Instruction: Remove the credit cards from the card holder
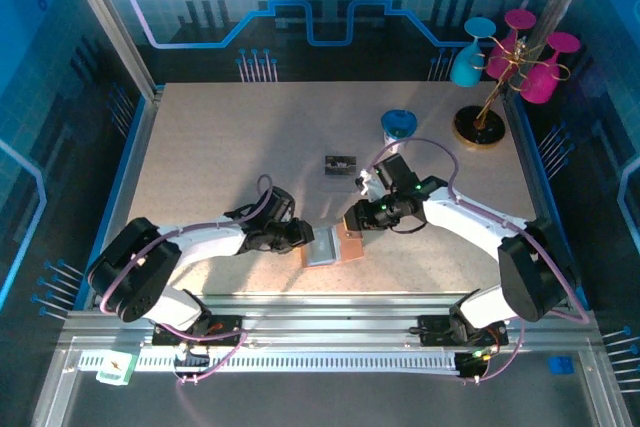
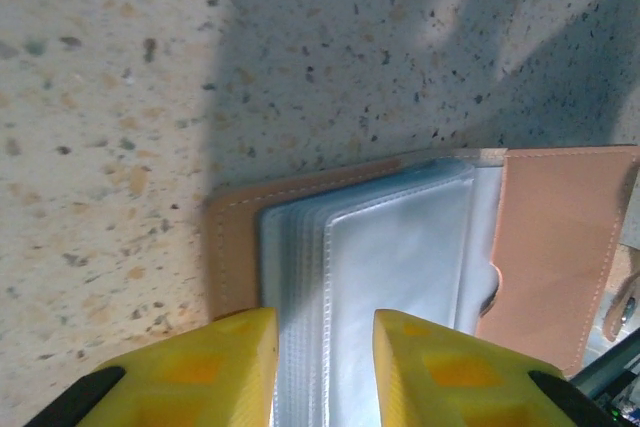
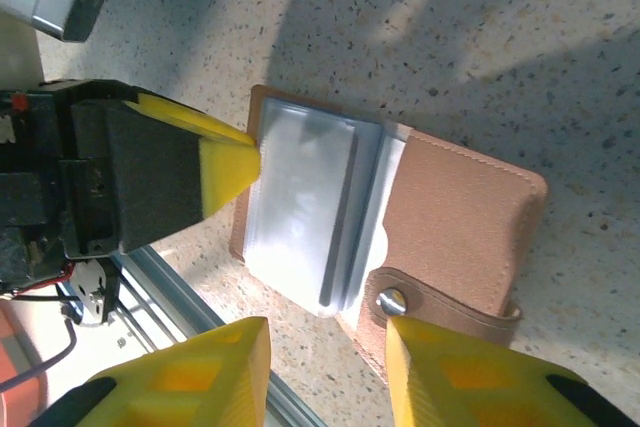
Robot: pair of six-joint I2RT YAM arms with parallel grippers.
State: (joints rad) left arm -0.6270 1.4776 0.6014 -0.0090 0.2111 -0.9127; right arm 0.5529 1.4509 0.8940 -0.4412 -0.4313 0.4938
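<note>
A blue cup [image 1: 398,125] stands beyond the card holder [image 1: 335,246].

Card holder [image 1: 333,247] boxed in: left gripper [image 1: 309,239] at 9 o'clock, right gripper [image 1: 352,221] at 1. Table [image 1: 215,142] open toward 10 o'clock.

One open card holder [image 1: 333,245] lies on the worktop [image 1: 220,157], with one dark card [image 1: 341,164] and one blue cup [image 1: 398,125] beyond. At far right, one stand [image 1: 480,127] carries three goblets [image 1: 470,59]: one cyan, two magenta.
</note>
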